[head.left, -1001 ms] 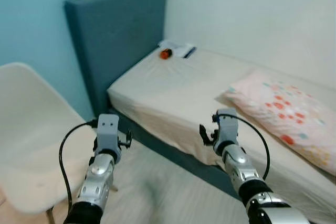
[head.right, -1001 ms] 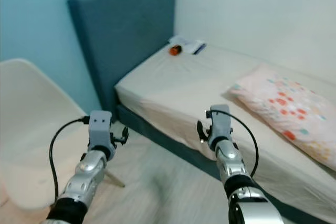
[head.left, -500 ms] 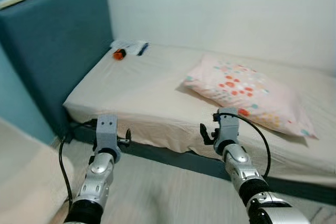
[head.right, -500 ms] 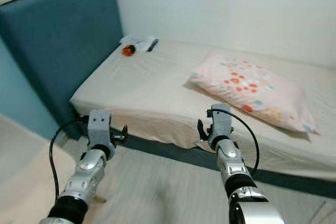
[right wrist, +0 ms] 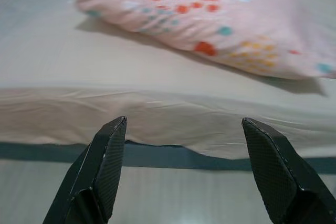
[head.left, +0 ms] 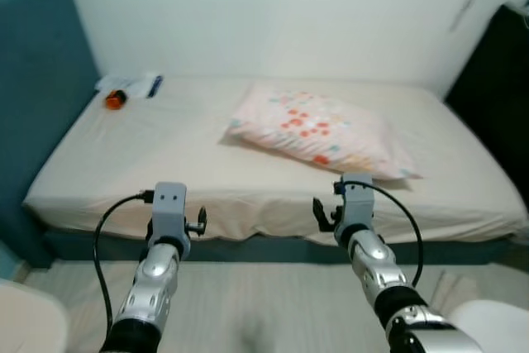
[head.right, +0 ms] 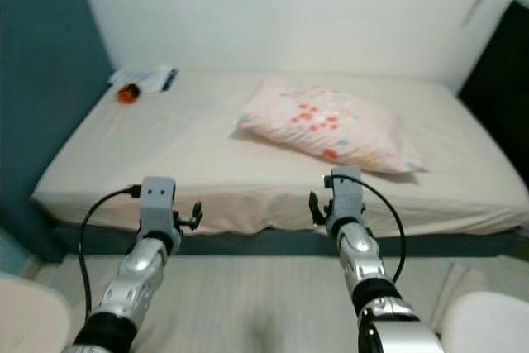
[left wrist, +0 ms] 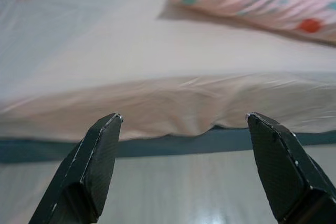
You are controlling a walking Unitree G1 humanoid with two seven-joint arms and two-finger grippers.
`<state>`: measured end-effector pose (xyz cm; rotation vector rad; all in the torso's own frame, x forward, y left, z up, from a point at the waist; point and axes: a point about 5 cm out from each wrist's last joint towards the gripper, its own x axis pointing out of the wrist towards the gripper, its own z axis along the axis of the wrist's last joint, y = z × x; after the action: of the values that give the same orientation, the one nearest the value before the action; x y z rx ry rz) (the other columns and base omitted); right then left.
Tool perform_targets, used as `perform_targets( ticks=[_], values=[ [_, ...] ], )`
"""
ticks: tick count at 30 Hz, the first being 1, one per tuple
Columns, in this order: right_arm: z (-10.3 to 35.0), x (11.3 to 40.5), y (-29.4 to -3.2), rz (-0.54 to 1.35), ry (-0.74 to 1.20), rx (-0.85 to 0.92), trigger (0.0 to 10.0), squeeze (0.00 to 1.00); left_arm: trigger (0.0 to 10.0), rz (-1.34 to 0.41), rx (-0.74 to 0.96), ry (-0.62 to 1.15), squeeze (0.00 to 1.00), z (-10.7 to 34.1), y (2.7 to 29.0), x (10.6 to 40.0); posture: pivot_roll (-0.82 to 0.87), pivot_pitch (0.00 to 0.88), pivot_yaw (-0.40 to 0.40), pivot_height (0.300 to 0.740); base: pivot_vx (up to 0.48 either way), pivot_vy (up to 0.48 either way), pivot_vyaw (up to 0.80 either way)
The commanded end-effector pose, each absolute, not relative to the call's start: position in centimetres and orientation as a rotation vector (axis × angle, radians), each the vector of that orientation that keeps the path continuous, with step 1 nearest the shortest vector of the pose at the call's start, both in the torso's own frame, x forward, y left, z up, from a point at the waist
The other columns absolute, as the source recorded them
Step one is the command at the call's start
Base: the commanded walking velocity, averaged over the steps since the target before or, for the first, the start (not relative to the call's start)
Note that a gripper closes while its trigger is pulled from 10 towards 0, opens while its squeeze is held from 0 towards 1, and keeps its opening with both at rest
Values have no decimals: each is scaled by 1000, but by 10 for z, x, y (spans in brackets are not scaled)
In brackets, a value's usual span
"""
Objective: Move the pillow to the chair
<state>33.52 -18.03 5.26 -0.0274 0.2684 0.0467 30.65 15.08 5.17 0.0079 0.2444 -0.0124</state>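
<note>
Pillow [head.left: 318, 129], pink with coloured dots, lies flat near the middle of the bed [head.left: 165, 155], toward the wall. Left pincer [left wrist: 184, 129] and right pincer [right wrist: 184, 129] both spread wide, empty, held before the mattress edge. Small orange object [head.left: 115, 100] near the blue headboard [head.left: 37, 55].

a bed [head.left: 165, 163] with a cream sheet runs across the room against a white wall [head.left: 273, 14], its dark blue base [head.left: 248, 248] showing under the sheet's hanging edge. a blue headboard [head.left: 37, 80] stands at its left end, and near that corner an orange thing [head.left: 115, 99] lies just beside some white papers [head.left: 132, 83] and a dark pen [head.left: 155, 83]. a black panel [head.left: 496, 80] rises past the bed's right end, and the floor [head.left: 264, 303] before the bed is pale wood.
</note>
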Motion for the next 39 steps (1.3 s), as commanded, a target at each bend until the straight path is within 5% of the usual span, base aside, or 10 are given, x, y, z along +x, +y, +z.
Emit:
perform_targets(
  ticks=[1, 8, 27, 39],
  values=[
    [53, 336, -180, 45, 273, -20, 10000, 0, 10000, -16, 1, 247, 0, 51, 148, 307, -36, 0, -36, 740, 0, 0, -800],
    [52, 335, -180, 57, 284, -24, 10000, 0, 10000, -18, -10, 249, 0, 51, 148, 307, -36, 0, -45, 740, 0, 0, -800],
    [61, 331, -153, 293, 142, -52, 10000, 0, 10000, 71, 30, 228, 0, 51, 160, 303, -18, 0, -46, 740, 0, 0, 0],
    [64, 335, -156, 254, 131, -40, 10000, 0, 10000, 46, -33, 169, 0, 60, 153, 305, -18, 0, -45, 740, 0, 0, 0]
  ],
)
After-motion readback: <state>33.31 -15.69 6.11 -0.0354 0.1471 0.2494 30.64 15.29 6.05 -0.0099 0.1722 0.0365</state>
